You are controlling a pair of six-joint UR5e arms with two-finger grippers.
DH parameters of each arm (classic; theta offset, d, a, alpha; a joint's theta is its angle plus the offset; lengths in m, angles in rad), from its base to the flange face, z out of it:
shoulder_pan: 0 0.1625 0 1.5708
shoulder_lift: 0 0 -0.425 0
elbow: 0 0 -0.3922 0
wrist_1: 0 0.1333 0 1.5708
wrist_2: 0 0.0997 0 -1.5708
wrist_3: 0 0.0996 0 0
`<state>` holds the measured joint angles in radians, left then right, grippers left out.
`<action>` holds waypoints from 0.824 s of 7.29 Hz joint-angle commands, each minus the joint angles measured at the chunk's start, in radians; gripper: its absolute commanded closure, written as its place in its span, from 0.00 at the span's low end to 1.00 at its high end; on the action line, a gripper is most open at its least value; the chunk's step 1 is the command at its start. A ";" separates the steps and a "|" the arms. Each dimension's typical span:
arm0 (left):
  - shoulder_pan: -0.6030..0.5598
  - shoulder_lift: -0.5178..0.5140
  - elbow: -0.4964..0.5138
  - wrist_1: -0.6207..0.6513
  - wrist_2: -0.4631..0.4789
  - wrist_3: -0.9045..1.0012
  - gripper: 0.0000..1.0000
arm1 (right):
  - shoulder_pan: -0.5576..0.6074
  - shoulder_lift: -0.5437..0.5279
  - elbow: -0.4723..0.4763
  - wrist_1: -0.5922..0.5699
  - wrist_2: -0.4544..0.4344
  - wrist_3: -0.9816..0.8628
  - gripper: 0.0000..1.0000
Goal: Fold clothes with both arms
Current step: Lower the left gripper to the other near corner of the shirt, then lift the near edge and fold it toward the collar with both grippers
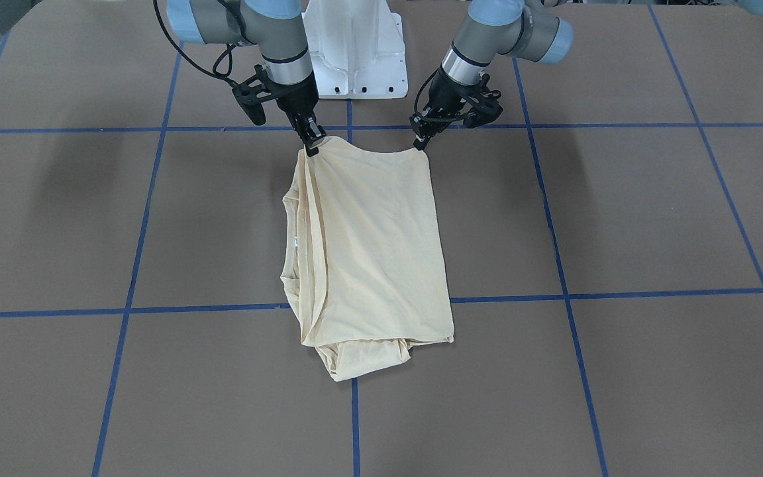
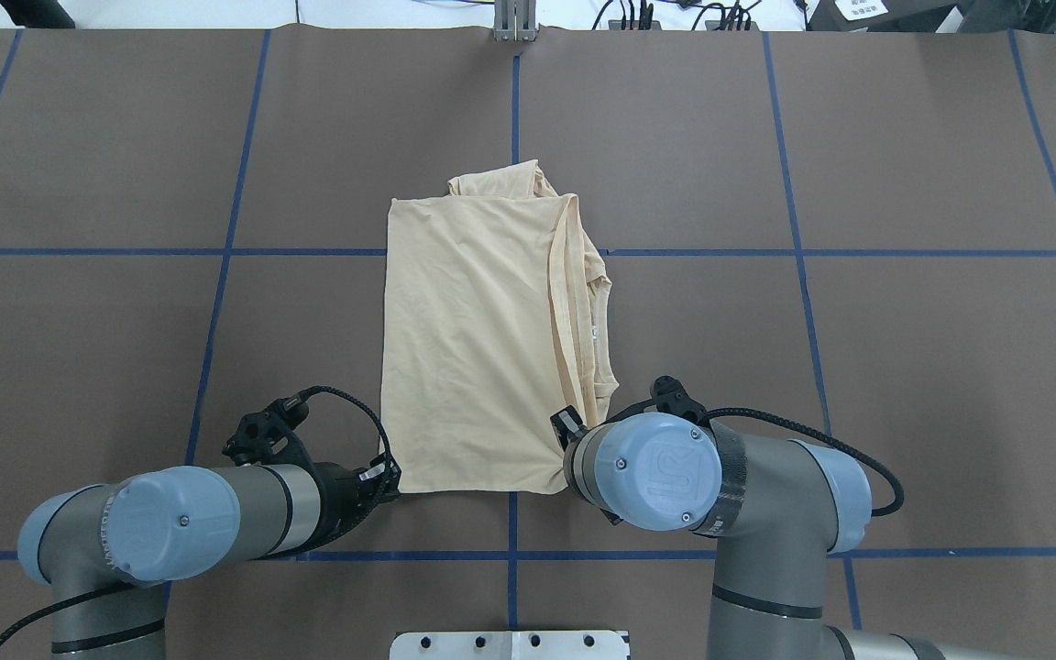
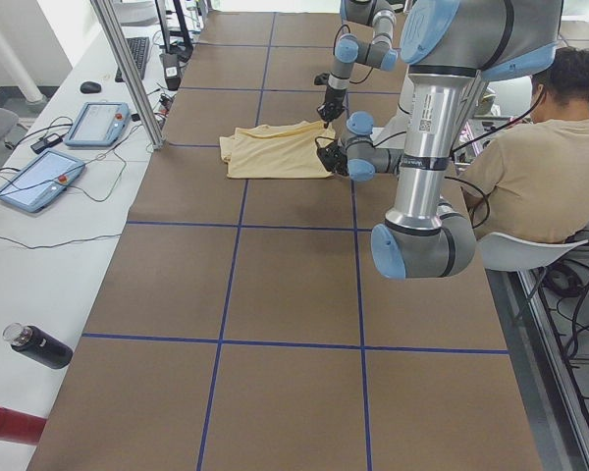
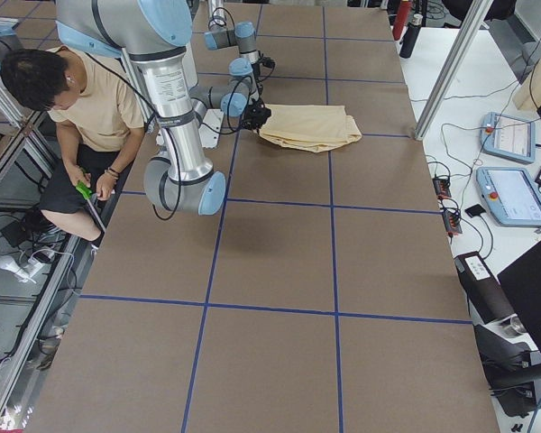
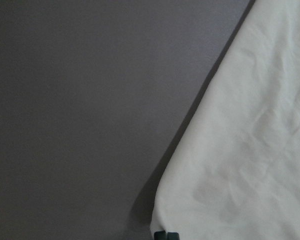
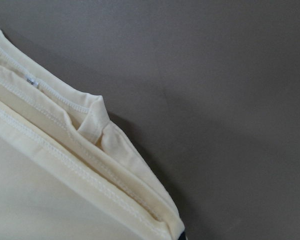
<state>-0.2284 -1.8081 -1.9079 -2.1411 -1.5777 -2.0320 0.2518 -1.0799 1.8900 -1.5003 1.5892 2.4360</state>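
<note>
Shirt [image 1: 371, 245]: folded into a long rectangle and lying flat at the middle of the bench [image 1: 620, 212]. Its long sides run from the robot-side edge toward the opposite edge. Stacked hems and the neck opening, with a small white label [image 6: 32, 82], line the fold on the robot's right. A bunch of fabric [image 1: 355, 361] sticks out from under the end farthest from the robot.

Left pincer [image 1: 420, 144]: fingers closed together on the left corner of the shirt end nearest the robot. The wrist view shows the cloth corner running right into the fingertips.

Right pincer [image 1: 312, 142]: fingers closed together on the right corner of the same end, clamping the layered hems. That corner is puckered at the grip.

Both arms reach in from the robot-side edge, either side of the white base [image 1: 355, 53].
</note>
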 commanded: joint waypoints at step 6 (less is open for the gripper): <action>-0.102 -0.002 -0.278 0.213 -0.133 0.068 1.00 | 0.115 -0.082 0.189 -0.008 0.088 0.005 1.00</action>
<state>-0.2620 -1.8001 -2.1785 -1.9424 -1.6844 -2.0121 0.2856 -1.1742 2.1029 -1.5125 1.6170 2.4518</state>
